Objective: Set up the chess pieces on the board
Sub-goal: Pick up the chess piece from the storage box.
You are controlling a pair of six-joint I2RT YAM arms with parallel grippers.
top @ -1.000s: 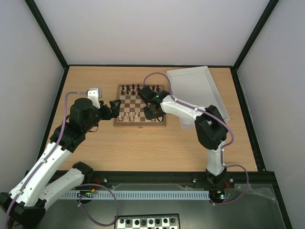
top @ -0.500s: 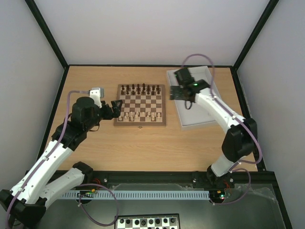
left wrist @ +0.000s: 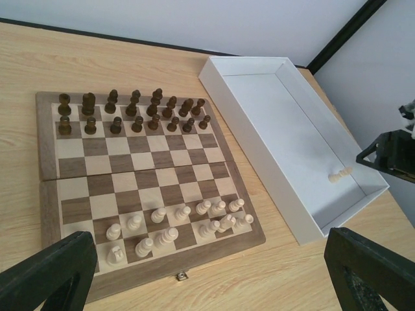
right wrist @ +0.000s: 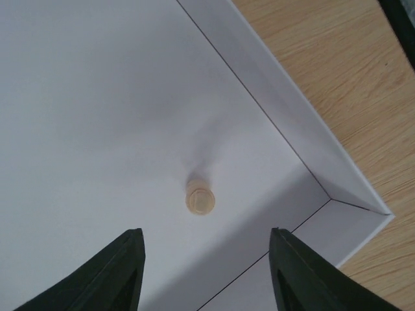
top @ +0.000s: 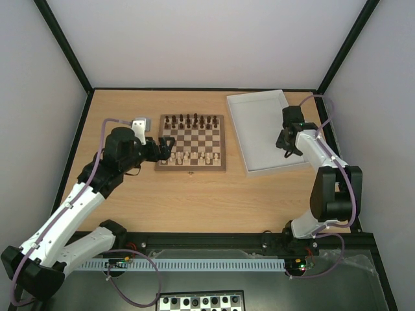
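Obs: right gripper (right wrist: 205, 241) has its jaws apart and empty, over the near-right corner of the white tray (right wrist: 285, 129). One pale chess piece (right wrist: 200, 199) rests on the tray floor just ahead of the gap, centred between the fingers. It is seen end-on and probably lies on its side. The left gripper (left wrist: 211, 249) is spread wide and empty, by the board (left wrist: 47, 194) left of the tray. The right arm is nearer.

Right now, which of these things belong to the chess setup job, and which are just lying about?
Belongs to the job:
wooden chessboard
pale chess pieces on it
lone pale piece in the white tray
dark chess pieces, already lined up

Just lying about:
black-and-white checkered board off the table
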